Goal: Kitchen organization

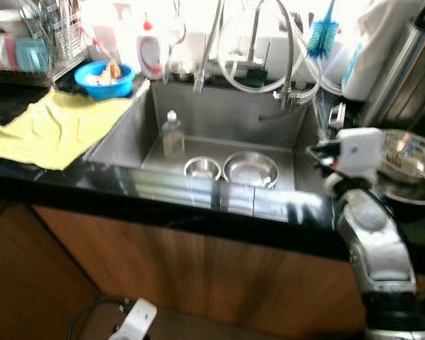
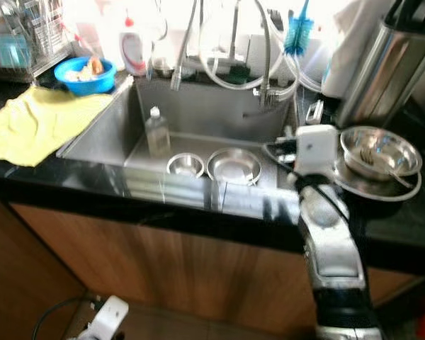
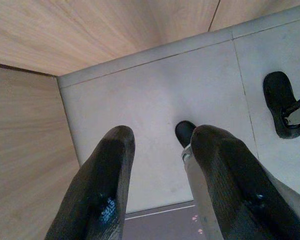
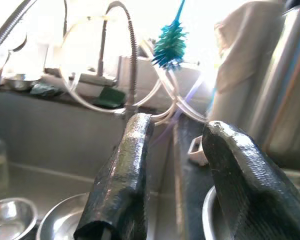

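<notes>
- Beside the sink (image 1: 120, 142), your right gripper (image 4: 177, 175) hangs spread and empty, near the steel bowl (image 2: 380, 151).
- Bowl looks light, rigid, slick; pinch its rim.
- Left gripper (image 3: 162, 175) idles parted, empty.

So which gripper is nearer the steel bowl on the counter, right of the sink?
Right. The right gripper is raised at the sink's right edge, beside the steel bowl, fingers open. The left gripper hangs low by the cabinet, open over the floor.
</notes>
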You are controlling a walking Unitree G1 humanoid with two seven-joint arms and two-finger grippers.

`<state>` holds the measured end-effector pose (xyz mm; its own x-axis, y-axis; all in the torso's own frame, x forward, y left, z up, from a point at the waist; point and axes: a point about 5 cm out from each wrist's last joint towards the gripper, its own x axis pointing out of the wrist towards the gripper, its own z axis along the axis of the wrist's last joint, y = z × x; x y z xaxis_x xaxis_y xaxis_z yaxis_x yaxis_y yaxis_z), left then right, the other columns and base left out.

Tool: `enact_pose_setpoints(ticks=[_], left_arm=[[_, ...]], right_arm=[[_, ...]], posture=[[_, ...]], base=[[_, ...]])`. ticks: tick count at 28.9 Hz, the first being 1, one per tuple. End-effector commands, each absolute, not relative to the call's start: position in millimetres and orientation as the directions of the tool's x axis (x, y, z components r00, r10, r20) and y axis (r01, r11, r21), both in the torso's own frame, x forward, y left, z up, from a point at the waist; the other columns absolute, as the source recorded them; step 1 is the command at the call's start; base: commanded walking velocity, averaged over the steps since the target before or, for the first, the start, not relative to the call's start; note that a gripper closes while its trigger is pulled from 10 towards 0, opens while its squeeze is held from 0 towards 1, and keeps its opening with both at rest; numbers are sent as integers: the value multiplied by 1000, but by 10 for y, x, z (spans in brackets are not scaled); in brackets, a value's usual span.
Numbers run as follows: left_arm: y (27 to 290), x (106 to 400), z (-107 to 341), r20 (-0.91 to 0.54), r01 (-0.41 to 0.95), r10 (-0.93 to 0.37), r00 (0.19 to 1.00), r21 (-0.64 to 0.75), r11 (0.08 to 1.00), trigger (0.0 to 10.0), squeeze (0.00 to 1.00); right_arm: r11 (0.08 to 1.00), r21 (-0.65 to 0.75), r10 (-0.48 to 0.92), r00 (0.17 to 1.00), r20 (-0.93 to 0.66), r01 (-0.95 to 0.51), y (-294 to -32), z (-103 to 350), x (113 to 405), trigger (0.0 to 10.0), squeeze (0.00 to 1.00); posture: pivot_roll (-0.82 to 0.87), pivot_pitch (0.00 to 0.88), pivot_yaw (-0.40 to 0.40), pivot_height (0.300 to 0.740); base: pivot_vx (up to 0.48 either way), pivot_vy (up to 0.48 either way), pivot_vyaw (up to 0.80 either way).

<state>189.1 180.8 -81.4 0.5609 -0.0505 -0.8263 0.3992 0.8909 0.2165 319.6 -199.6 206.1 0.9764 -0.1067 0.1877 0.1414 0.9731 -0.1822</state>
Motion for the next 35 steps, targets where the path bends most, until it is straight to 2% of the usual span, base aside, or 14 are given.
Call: enact_pose_setpoints(ticks=[1, 12, 13, 14, 15, 17, 18, 20, 21, 30, 31, 32, 33, 35], left_arm=[[1803, 1861, -830, -834, 417, -52, 550, 220, 882, 10000, 0], [1803, 1861, -830, -834, 417, -52, 550, 221, 882, 10000, 0], [1802, 1859, -831, -835, 424, -55, 548, 220, 879, 10000, 0], [1801, 1859, -831, -835, 425, -56, 547, 220, 878, 10000, 0], [1803, 1858, -831, -836, 428, -57, 546, 220, 877, 10000, 0], [1805, 1860, -830, -836, 434, -60, 545, 221, 873, 10000, 0], [1806, 1862, -829, -836, 435, -60, 545, 221, 873, 10000, 0], [1806, 1863, -828, -836, 435, -60, 545, 221, 873, 10000, 0], [1805, 1864, -828, -836, 432, -59, 546, 221, 874, 10000, 0], [1806, 1871, -825, -834, 426, -57, 549, 221, 877, 10000, 0], [1807, 1874, -823, -834, 426, -57, 549, 221, 877, 10000, 0], [1808, 1875, -822, -834, 427, -57, 549, 221, 877, 10000, 0], [1811, 1878, -821, -834, 428, -57, 549, 222, 876, 10000, 0], [1811, 1878, -821, -834, 428, -57, 549, 222, 876, 10000, 0]], right_arm=[[971, -183, -117, 971, 206, 155, -2013, 2108, 3186, 10000, 0], [969, -183, -126, 971, 205, 164, -2008, 2117, 3167, 10000, 0], [944, -201, -207, 944, 258, 262, -2146, 2213, 3035, 10000, 0], [935, -205, -230, 934, 273, 290, -2183, 2241, 2994, 10000, 0], [911, -178, -315, 906, 284, 373, -2305, 2226, 2877, 10000, 1000], [864, -147, -433, 859, 273, 482, -2495, 2163, 2724, 10000, 1000], [858, -144, -446, 854, 267, 493, -2517, 2146, 2710, 10000, 502], [861, -146, -441, 858, 263, 487, -2511, 2140, 2722, 10000, 502], [873, -139, -420, 866, 271, 467, -2456, 2157, 2758, 10000, 0], [845, -132, -470, 837, 279, 518, -2517, 2160, 2679, 10000, 0], [835, -121, -495, 828, 263, 537, -2559, 2131, 2643, 10000, 686], [829, -112, -509, 823, 251, 547, -2583, 2110, 2621, 10000, 686], [824, -106, -521, 818, 243, 556, -2597, 2094, 2606, 10000, 1000], [821, -90, -534, 814, 229, 564, -2614, 2073, 2606, 10000, 1000]], posture=[[-122, 0, -43, 740], [-122, 0, -43, 740], [-144, 0, -38, 740], [-144, 0, -38, 740], [-150, 0, -31, 740], [-155, 0, -30, 740], [-151, 0, -33, 740], [-151, 0, -33, 740], [-149, 0, -34, 740], [-150, 0, -34, 740], [-152, 0, -33, 740], [-153, 0, -33, 740], [-152, 0, -32, 740], [-150, 0, -33, 740]], base=[[0, 0, 0], [0, 0, 0], [0, 0, 0], [0, 0, 0], [0, 0, 0], [0, 0, 0], [0, 0, 0], [0, 0, 0], [0, 0, 0], [0, 0, 0], [0, 0, 0], [0, 0, 0], [0, 0, 0], [0, 0, 0]])
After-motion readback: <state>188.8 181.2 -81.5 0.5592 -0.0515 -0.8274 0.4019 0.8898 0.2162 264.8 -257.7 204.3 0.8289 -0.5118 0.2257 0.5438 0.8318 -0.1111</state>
